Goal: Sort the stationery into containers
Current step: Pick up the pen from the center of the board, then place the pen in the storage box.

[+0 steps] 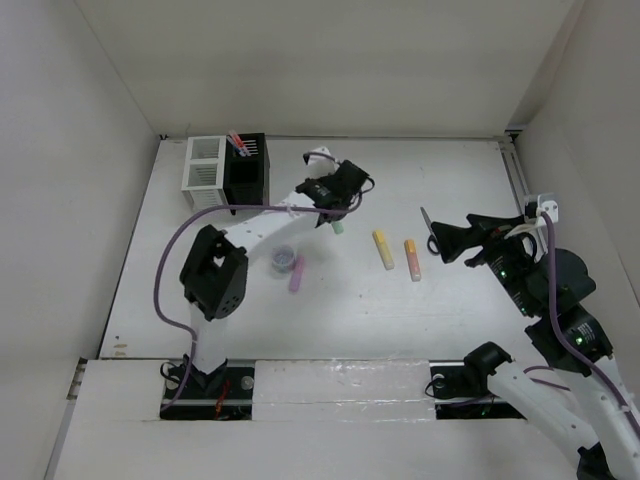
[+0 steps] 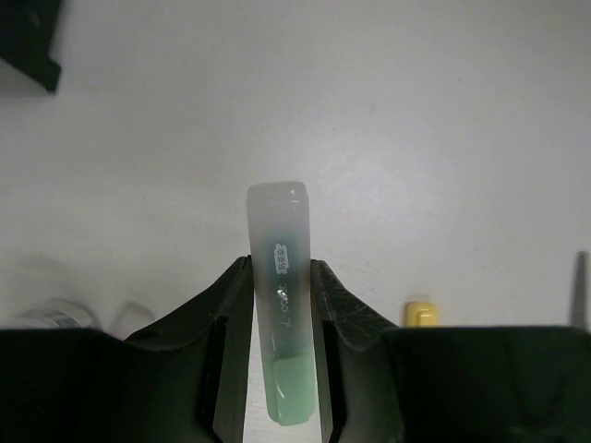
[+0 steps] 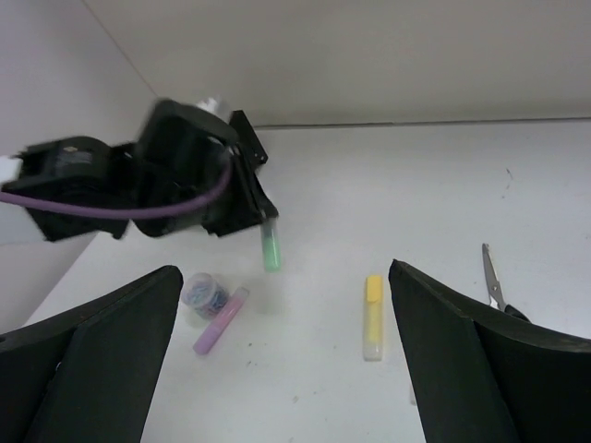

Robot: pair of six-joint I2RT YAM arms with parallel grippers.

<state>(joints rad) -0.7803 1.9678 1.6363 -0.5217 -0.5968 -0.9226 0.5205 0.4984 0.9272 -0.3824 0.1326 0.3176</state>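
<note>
We see the left gripper [image 1: 336, 212] clenched on the green marker [image 2: 280, 314], holding it above the table [image 1: 450, 180], near the black box [image 1: 245, 172], to its right. The right gripper [image 1: 440, 243] gapes empty far right of that box, beside the scissors [image 3: 492, 277].

Lab robot cell: white walls [image 1: 60, 150] boxing white table [image 1: 450, 300].

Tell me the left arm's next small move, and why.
Probably carry left and away toward the organiser boxes: the left gripper is shut on the green marker, which seems clear of the table, and the black box already holds pens.
</note>
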